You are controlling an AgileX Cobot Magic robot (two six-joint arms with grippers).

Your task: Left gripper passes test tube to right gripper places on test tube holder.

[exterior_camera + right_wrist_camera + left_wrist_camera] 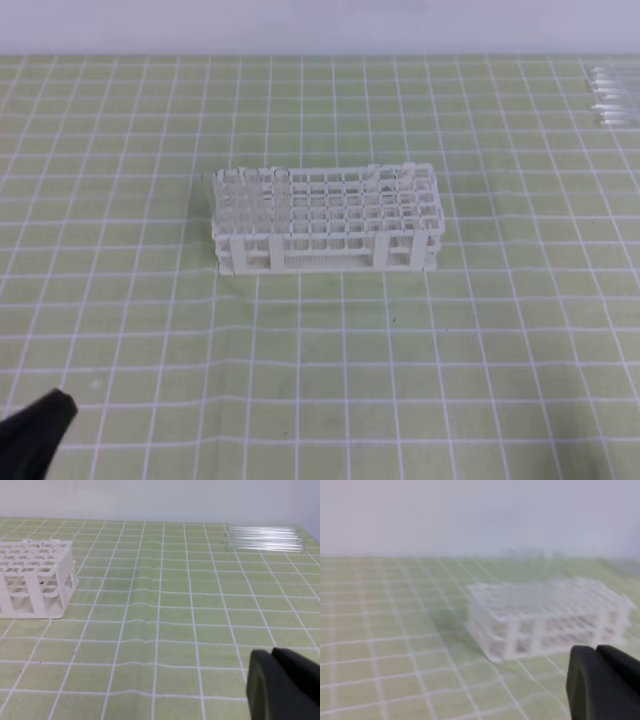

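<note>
At the middle of the counter [120,330], one white test tube holder [325,220] is stood on its legs, evidently so that both arms can reach it. Several clear tubes appear to be seated already along its left end; the number cannot be told. A small pile of spare test tubes [265,538] is laid flat at the far right corner, about five, well apart from the holder. The left claw [600,652] and right claw [272,655] are both closed together, empty, low at the near edge.
</note>
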